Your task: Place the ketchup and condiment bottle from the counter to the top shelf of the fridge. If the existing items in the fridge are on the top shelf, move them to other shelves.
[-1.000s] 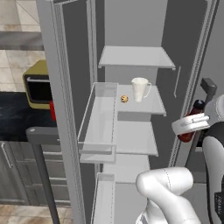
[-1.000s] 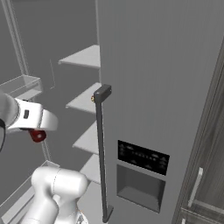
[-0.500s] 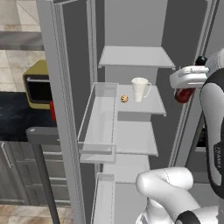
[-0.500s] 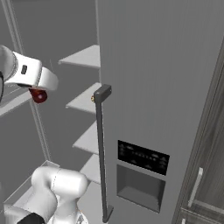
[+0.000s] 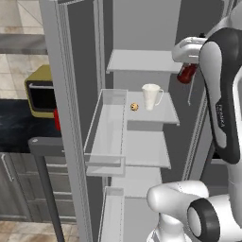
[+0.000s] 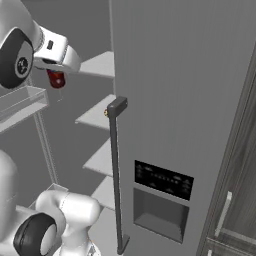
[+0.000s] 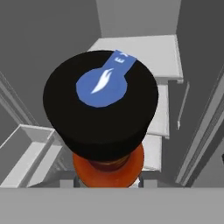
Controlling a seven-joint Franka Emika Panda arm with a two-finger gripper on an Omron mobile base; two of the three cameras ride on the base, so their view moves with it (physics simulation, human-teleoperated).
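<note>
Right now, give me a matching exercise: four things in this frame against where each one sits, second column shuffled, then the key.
Things:
1. red bottle
2. white mug
3. small round cookie
4. yellow microwave

Places:
A. on the counter left of the fridge
B. held in the tool, up beside the top shelf
C. on the second shelf, right of the cookie
D. on the second shelf, left of the mug

Pairs: 1-B, 2-C, 3-D, 4-A
</note>
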